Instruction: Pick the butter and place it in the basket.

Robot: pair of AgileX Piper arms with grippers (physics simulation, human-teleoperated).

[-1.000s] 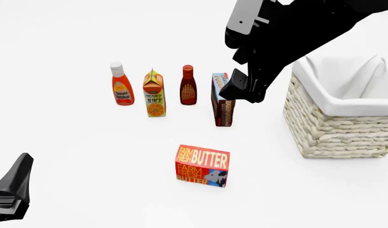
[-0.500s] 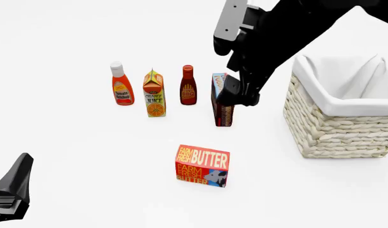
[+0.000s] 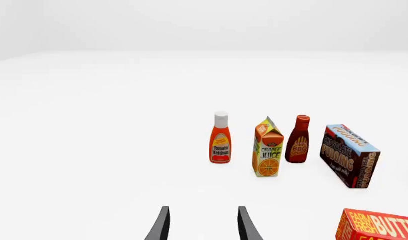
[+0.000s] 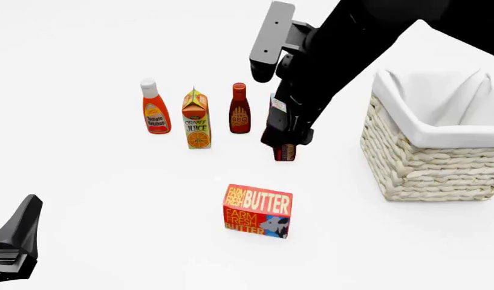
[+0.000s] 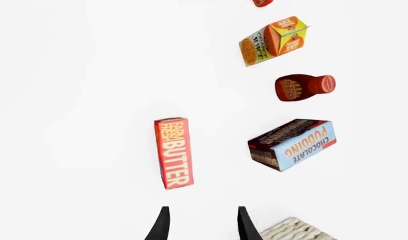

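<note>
The butter [image 4: 258,211], a red-orange carton with yellow lettering, stands alone on the white table near the front centre. The right wrist view shows the butter [image 5: 173,152] ahead of and apart from my right gripper [image 5: 202,227], which is open and empty. In the front view my right gripper [image 4: 280,138] hangs above the table behind the butter, partly covering the pudding box. The wicker basket [image 4: 424,163] with its white liner stands at the right. My left gripper [image 4: 21,232] rests at the near left, open with nothing in it [image 3: 204,227], and the butter [image 3: 377,226] shows at that picture's edge.
A row stands behind the butter: ketchup bottle [image 4: 155,107], orange juice carton [image 4: 196,119], BBQ sauce bottle [image 4: 239,109] and chocolate pudding box [image 4: 285,151]. The right wrist view shows the pudding box [image 5: 291,144] beside the butter and the basket rim [image 5: 297,231] near the fingers.
The right arm has swung left and down, from beside the basket to in front of the pudding box. The left gripper and all objects stayed put.
</note>
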